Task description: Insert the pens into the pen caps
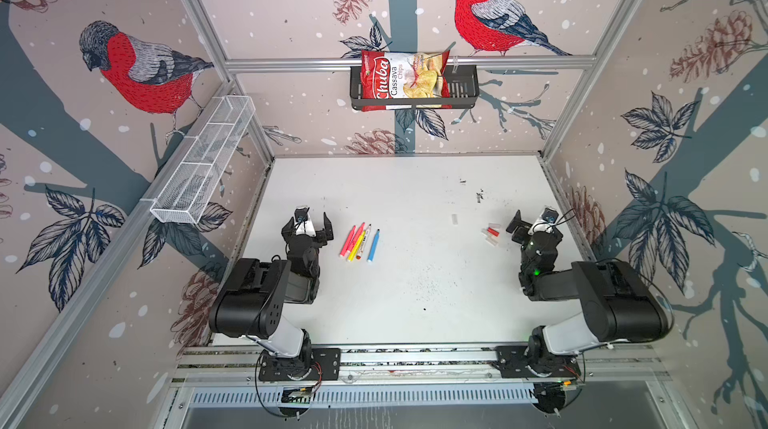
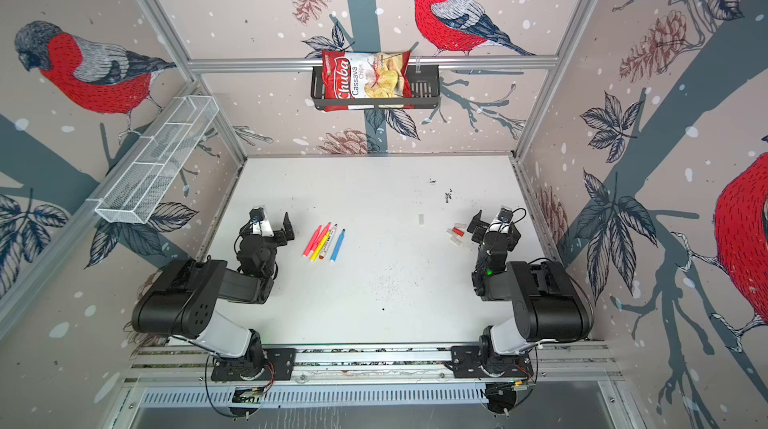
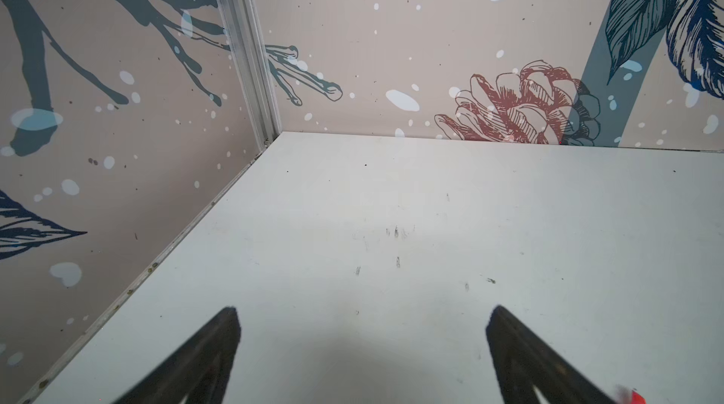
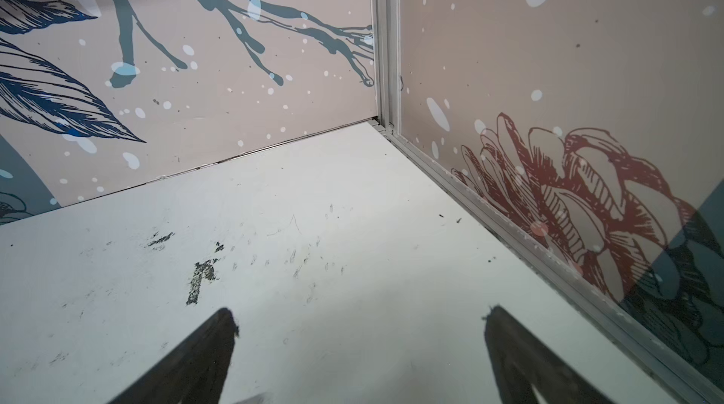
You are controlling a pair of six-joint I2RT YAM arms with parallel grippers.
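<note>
Five pens [image 1: 359,242] [image 2: 324,242] lie side by side on the white table [image 1: 415,289], left of centre: two neon pink-red, one yellow, one white-barrelled, one blue [image 1: 373,246]. My left gripper [image 1: 307,226] [image 3: 362,316] stands open just left of them, holding nothing. A pink-red pen end [image 3: 636,398] shows at the frame's corner in the left wrist view. The pen caps [image 1: 491,233] [image 2: 456,233], whitish with one red [image 1: 493,232], cluster at the right. One lone cap [image 1: 454,219] lies apart, towards the middle. My right gripper [image 1: 534,223] [image 4: 360,316] is open and empty beside the cluster.
A black wall basket [image 1: 461,88] with a chips bag [image 1: 405,75] hangs on the back wall. A white mesh basket [image 1: 203,161] is fixed to the left wall. Dark scuff marks [image 4: 201,280] mark the table ahead of the right gripper, near the right wall.
</note>
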